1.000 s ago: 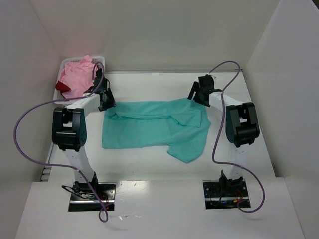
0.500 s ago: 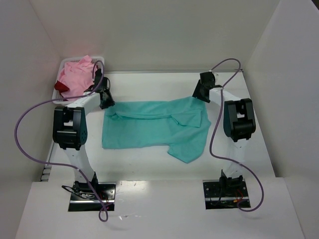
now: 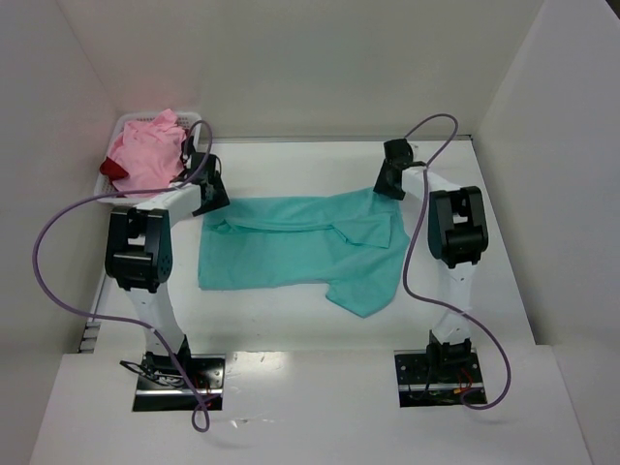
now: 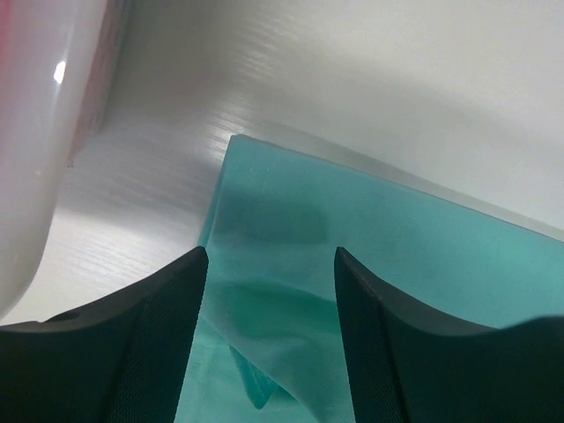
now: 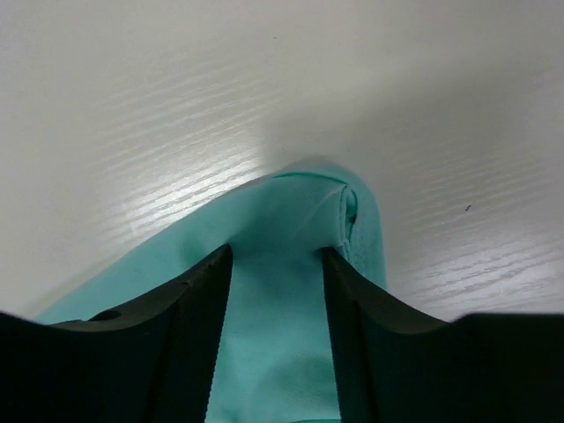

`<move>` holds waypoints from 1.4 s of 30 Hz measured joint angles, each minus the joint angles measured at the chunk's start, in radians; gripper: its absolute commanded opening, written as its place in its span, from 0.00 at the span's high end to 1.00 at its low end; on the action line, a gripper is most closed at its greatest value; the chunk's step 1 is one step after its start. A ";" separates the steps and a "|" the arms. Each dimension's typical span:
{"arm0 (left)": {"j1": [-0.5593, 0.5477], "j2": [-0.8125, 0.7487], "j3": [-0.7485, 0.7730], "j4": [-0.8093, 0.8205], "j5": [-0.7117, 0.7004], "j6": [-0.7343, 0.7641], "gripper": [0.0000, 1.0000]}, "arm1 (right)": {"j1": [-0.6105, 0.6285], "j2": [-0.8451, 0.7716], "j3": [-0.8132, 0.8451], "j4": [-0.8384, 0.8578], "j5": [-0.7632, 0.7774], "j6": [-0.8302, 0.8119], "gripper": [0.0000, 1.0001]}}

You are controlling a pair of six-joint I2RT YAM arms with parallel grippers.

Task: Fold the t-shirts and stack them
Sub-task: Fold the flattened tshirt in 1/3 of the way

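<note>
Top external view: we see the teal t-shirt point(image 3: 291, 254) lying across the middle of the table point(image 3: 291, 165). It is partly folded, with its far edge doubled over and one sleeve spilling toward the near right. The left gripper point(image 3: 207, 198) sits at the shirt's far left corner and the right gripper point(image 3: 387, 187) at its far right corner.

In the left wrist view we find that gripper's fingers point(image 4: 150, 344) spread apart. The teal corner lies flat on the table in the gap between them, and they clasp nothing. In the right wrist view the fingers point(image 5: 189, 344) are likewise parted, straddling a rounded teal fold. We cannot tell whether the pads touch the cloth.

At the table's far left corner we see the pink t-shirt point(image 3: 145, 153) heaped in the white basket point(image 3: 198, 118). The dark red t-shirt point(image 3: 113, 170) peeks out at the pink one's left side.
</note>
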 measured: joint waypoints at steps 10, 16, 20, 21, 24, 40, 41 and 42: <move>-0.012 -0.031 0.010 0.008 -0.014 0.001 0.31 | -0.004 0.036 0.063 -0.084 0.076 0.000 0.94; -0.026 -0.051 0.024 0.016 -0.009 0.018 0.28 | -0.033 0.044 0.078 -0.110 0.120 -0.008 0.94; -0.042 -0.057 0.031 0.031 -0.001 0.034 0.23 | -0.090 0.044 0.079 -0.119 0.138 -0.021 0.93; -0.047 -0.058 0.031 0.032 0.003 0.047 0.22 | -0.108 0.044 0.080 -0.120 0.142 -0.025 0.93; -0.062 -0.058 0.031 0.044 0.033 0.072 0.21 | -0.156 0.044 0.080 -0.120 0.137 -0.035 0.89; -0.102 0.010 0.096 0.110 0.257 0.121 0.21 | -0.130 -0.113 0.036 -0.085 -0.038 -0.077 0.62; -0.106 0.014 0.096 0.107 0.264 0.127 0.21 | -0.129 -0.141 0.017 -0.089 -0.031 -0.074 0.62; -0.110 0.016 0.096 0.103 0.269 0.130 0.23 | -0.127 -0.171 -0.004 -0.092 -0.020 -0.071 0.65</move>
